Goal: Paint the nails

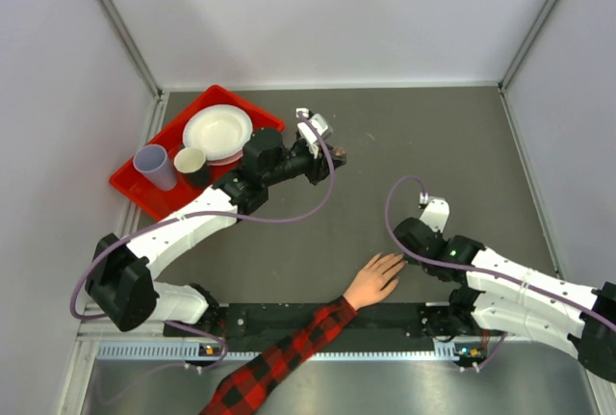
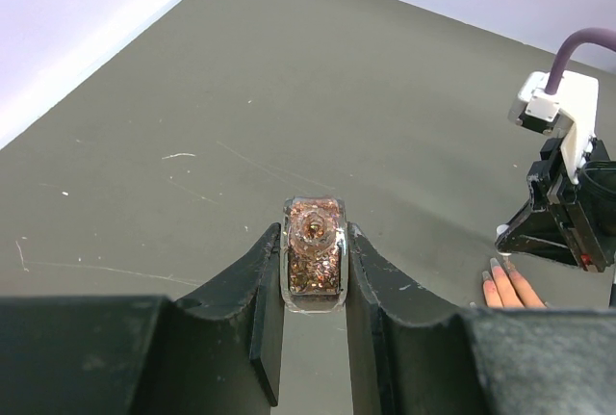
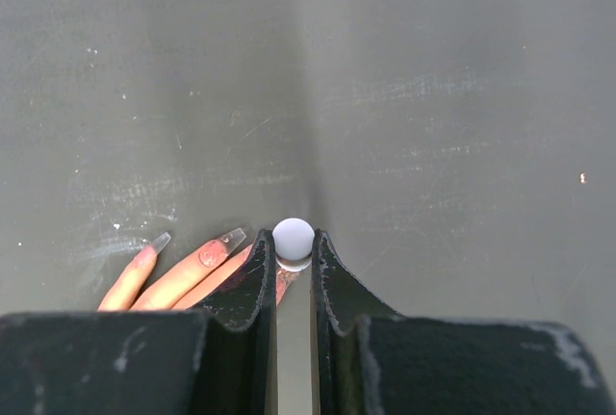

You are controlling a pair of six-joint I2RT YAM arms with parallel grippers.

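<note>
A peach-coloured hand with a red-and-black plaid sleeve lies flat on the grey table near the front. Its long pale nails show in the right wrist view, left of my jaws, one with reddish glitter on it. My right gripper is shut on a white round-topped brush cap, right over the fingertips; in the top view it stands just beyond the hand. My left gripper is shut on a small clear bottle of copper glitter polish, held at mid-table.
A red tray at the back left holds stacked white plates, a lilac cup and a cream cup. White walls close the table on three sides. The right arm's wrist also shows in the left wrist view.
</note>
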